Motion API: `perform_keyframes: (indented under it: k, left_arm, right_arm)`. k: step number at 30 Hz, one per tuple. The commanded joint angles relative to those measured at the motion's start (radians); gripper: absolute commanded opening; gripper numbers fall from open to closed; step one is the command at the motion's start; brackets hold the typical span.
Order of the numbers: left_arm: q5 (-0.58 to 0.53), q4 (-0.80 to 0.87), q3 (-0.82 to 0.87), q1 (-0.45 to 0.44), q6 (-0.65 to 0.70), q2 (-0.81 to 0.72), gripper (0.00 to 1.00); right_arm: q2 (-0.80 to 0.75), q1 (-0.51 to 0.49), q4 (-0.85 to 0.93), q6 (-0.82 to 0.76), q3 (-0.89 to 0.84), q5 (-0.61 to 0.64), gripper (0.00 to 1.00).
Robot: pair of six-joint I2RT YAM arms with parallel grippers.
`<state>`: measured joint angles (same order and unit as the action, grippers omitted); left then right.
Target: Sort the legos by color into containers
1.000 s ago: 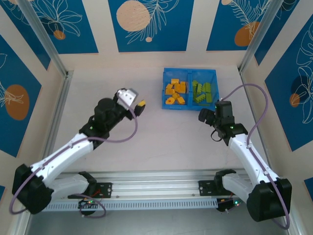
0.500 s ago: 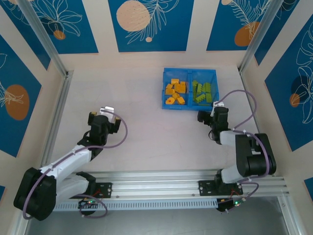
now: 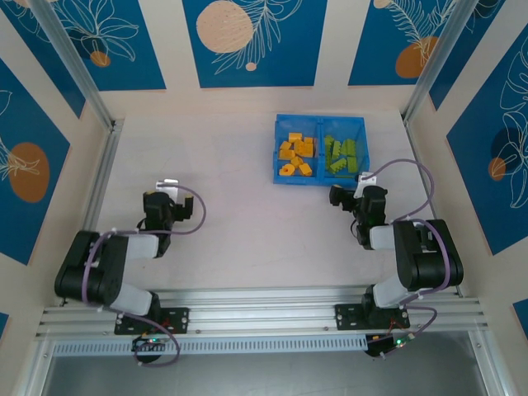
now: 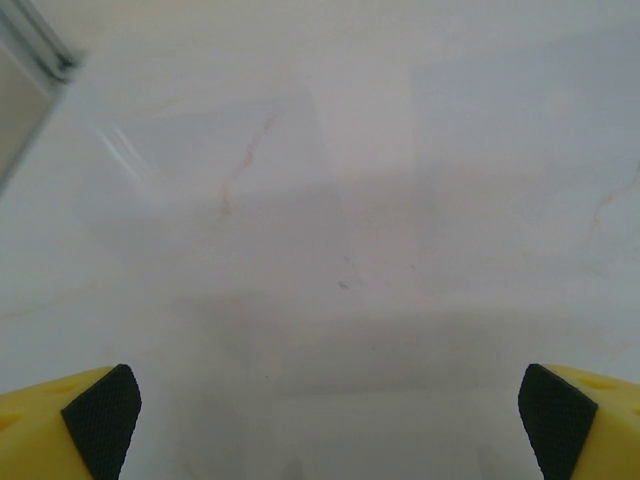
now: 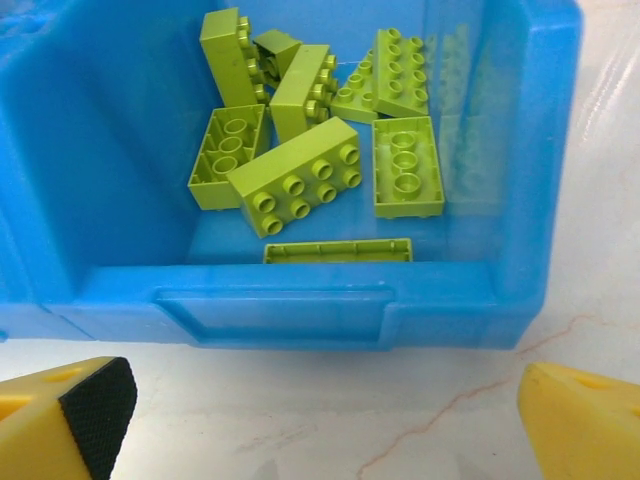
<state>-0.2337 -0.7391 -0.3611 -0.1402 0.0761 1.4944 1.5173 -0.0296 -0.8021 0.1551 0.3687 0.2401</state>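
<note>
right gripper (image 5: 325, 412): spread wide, holds nothing | green legos (image 5: 295, 175) in blue tray (image 5: 290, 302): near, at 12 o'clock | left gripper (image 4: 328, 410): spread wide too, farther off

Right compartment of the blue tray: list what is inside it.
Light green bricks, loosely piled, some upside down. The near wall hides part of one; anything beneath the pile is covered.

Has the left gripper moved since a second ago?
Yes. The left gripper has pulled back to the left and slightly nearer, so it is now much farther from the tray.
</note>
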Motion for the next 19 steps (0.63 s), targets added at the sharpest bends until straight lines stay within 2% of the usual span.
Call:
perform_keyframes:
  k: [1,2,10,13,19]
  left_arm:
    - [0.078,-0.164,-0.013,0.054,-0.052,0.049,1.0]
    - [0.085,-0.124,-0.019,0.057,-0.055,0.036,1.0]
    - [0.09,-0.138,-0.019,0.057,-0.049,0.044,1.0]
    - [0.144,-0.105,-0.035,0.058,-0.033,0.041,1.0]
    - [0.145,-0.106,-0.035,0.059,-0.032,0.041,1.0]
  right_arm:
    - [0.006,-0.006,-0.058,-0.025,0.02,0.034,1.0]
    - [0.008,-0.007,-0.062,-0.026,0.02,0.036,0.99]
    - [0.007,-0.006,-0.06,-0.025,0.021,0.033,1.0]
    - [0.009,-0.006,-0.055,-0.025,0.024,0.032,1.0]
    - [0.005,-0.003,-0.061,-0.023,0.019,0.026,1.0]
